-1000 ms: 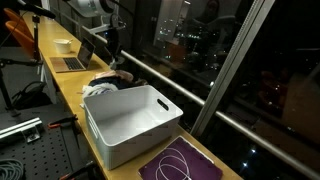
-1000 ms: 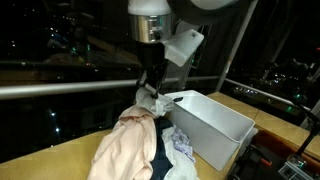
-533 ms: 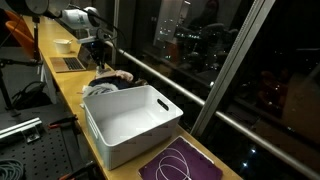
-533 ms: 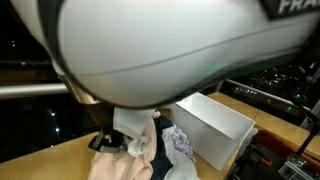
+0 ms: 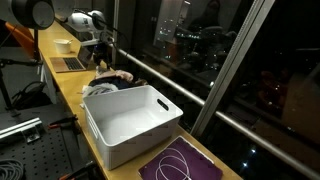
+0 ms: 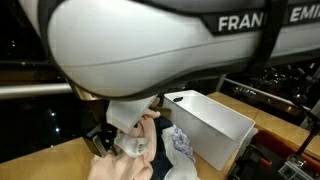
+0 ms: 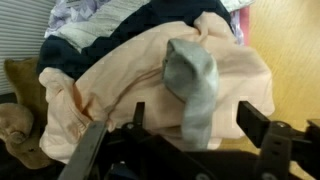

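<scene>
We see the arm (image 6: 150,50) fill an exterior view as a big, smooth white shell, rounded like a drum. A dark band along its upper edge carries white capital letters (image 6: 245,22), cut by the frame so only parts of the maker's name read. Under the shell sits a pale, blocky wrist part (image 6: 125,115) beside darker fittings. From farther off, in an exterior view, we make out white links (image 5: 75,18) with dark joints between them. In the wrist view the gripper (image 7: 172,118) is black, and its two angular, matte fingers (image 7: 265,130) rise from dark linkage bars.
</scene>
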### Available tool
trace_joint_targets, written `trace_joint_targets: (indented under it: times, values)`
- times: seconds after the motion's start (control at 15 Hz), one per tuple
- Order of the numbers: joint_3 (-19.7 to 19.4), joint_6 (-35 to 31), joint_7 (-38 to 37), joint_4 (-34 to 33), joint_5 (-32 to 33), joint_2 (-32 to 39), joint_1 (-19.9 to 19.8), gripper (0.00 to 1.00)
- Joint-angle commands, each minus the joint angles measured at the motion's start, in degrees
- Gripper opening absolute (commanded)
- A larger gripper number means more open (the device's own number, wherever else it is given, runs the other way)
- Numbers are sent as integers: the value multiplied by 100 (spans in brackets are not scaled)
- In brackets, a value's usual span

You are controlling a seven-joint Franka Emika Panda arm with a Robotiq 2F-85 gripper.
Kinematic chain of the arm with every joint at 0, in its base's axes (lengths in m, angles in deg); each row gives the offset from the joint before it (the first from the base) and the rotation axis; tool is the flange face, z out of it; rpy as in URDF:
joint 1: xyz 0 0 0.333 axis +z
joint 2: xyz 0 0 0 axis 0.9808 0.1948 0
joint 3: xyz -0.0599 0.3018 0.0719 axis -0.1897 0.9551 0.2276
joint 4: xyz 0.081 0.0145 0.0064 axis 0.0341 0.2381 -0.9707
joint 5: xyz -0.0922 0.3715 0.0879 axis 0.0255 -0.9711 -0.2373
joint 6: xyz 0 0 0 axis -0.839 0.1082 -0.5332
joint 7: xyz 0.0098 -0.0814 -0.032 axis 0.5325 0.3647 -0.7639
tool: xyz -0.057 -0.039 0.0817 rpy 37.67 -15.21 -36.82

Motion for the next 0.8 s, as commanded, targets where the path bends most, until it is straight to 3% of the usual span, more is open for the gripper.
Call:
trace_joint_targets:
  times: [0.0, 0.33, 0.73]
  values:
    - [79, 84, -86, -143, -210, -25, -81, 100]
    - [70, -265, -332, 617, -520, -333, -383, 100]
    - [92, -1491, -759, 2289, -721, -978, -824, 100]
